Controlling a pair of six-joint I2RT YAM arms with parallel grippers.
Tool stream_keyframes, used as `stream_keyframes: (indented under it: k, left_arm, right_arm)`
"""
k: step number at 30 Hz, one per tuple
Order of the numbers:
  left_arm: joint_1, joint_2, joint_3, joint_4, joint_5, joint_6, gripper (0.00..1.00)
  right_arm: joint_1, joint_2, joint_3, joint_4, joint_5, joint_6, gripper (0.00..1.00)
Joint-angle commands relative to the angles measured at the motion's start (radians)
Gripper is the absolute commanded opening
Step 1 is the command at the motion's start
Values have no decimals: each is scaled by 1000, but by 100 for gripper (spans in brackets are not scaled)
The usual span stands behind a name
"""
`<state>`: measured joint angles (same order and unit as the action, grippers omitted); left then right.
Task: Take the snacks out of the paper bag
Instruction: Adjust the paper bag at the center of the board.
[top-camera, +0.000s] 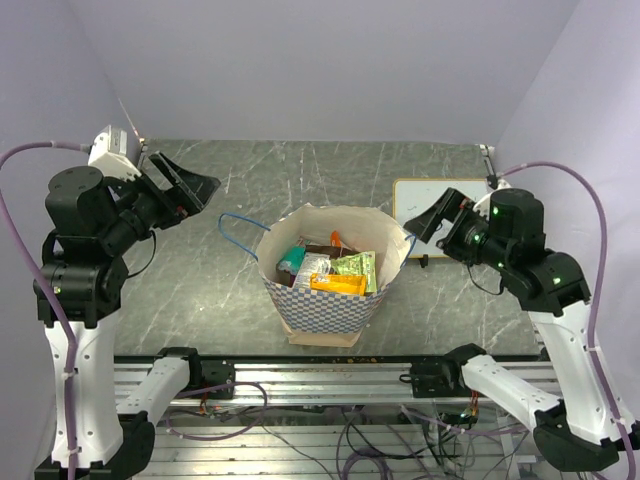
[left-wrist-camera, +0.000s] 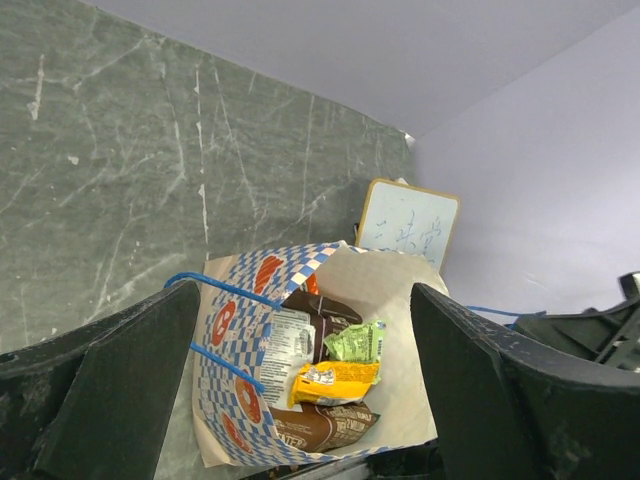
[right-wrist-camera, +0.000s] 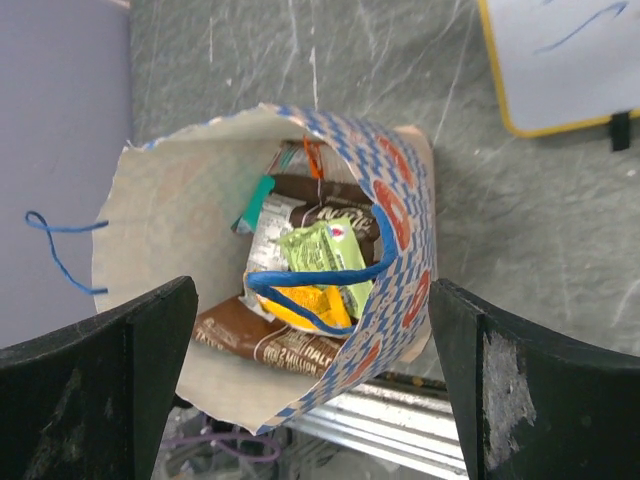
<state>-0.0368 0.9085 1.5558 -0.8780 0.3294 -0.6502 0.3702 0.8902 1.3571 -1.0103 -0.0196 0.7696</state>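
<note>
Both pincers are spread wide and hold nothing. Left pincer hangs up in the air on the left side of the paper bag, and right pincer hangs on the right side, in front of a small whiteboard. Neither one touches the bag. The bag stands upright near the front edge of the grey tabletop, between the two arms, with its mouth open. A thin blue cord handle sticks out to the left of it. All the snacks that can be seen are inside the bag. A green packet lies on top, with a yellow-orange packet just below it. A teal packet sits at the left side, and a dark brown bar lies under the others. The whiteboard stands on the tabletop to the right of the bag, close to it.
</note>
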Motion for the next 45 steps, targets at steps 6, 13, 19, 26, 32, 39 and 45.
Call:
stream_keyframes:
  k: [6,13,19,26,32,39,45]
  left_arm:
    - [-15,-7,-41,51,95,-50,97]
    - [-15,-6,-26,34,126,-60,97]
    - [-16,-25,-24,22,128,-70,97]
    - [-16,-47,-58,49,148,-109,97]
    - [-15,-66,-88,75,158,-141,97]
    - [-15,-81,-86,60,153,-142,97]
    - [-15,-96,-100,90,163,-171,97]
  right_arm:
    - [-6,-128,-273,497,-251,97,100]
    - [-6,-165,-386,673,-195,109,96]
    - [-7,-202,-459,796,-195,134,94]
    - [-7,-186,-497,913,-285,139,90]
    - [-7,-166,-557,1010,-361,139,85]
    - [-6,-130,-568,1121,-443,167,73]
    - [-7,-140,-521,1081,-376,150,40]
